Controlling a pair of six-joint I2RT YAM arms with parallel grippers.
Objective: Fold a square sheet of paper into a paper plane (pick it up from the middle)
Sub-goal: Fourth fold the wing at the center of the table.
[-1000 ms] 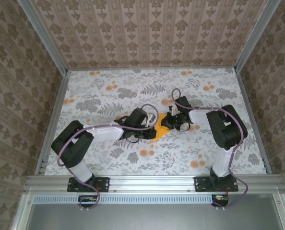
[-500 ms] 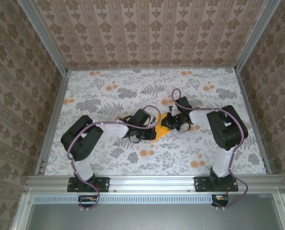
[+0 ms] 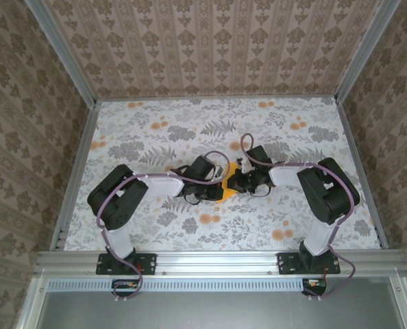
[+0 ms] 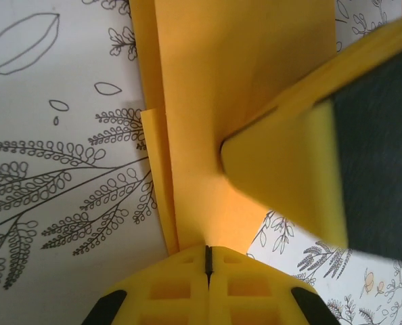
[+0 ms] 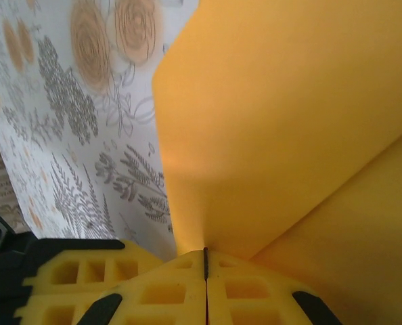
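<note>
Near the middle of the flowered table [image 3: 155, 137] we see the sheet of paper [image 3: 226, 186] as a small orange-yellow patch between the left gripper [image 3: 216, 186] and the right gripper [image 3: 238, 181]. Compared with one second before, this patch is smaller. Then a wider piece with a corner toward the near edge was showing, and now the two grippers stand closer together over it. The right wrist is more to the left than before, and the elbow of the left arm is more to the right.

From the left wrist we see the left gripper [image 4: 208, 254] with its fingers pressed together, only a thin dark line between them. The sheet of paper [image 4: 208, 101] goes into their tips, so they are clamped on it. It is folded here into a long strip, with extra layers showing at its left side. Its long axis runs from the fingertips away to the top of the view, and it becomes wider toward the far end. A yellow finger [image 4: 282, 183] of the other gripper comes over the strip from the right.

From the right wrist, the right gripper [image 5: 204, 256] is also closed on the sheet of paper [image 5: 275, 122], which rises from its tips as a broad surface with one crease going to the upper right. From above we cannot tell which end is the nose.
</note>
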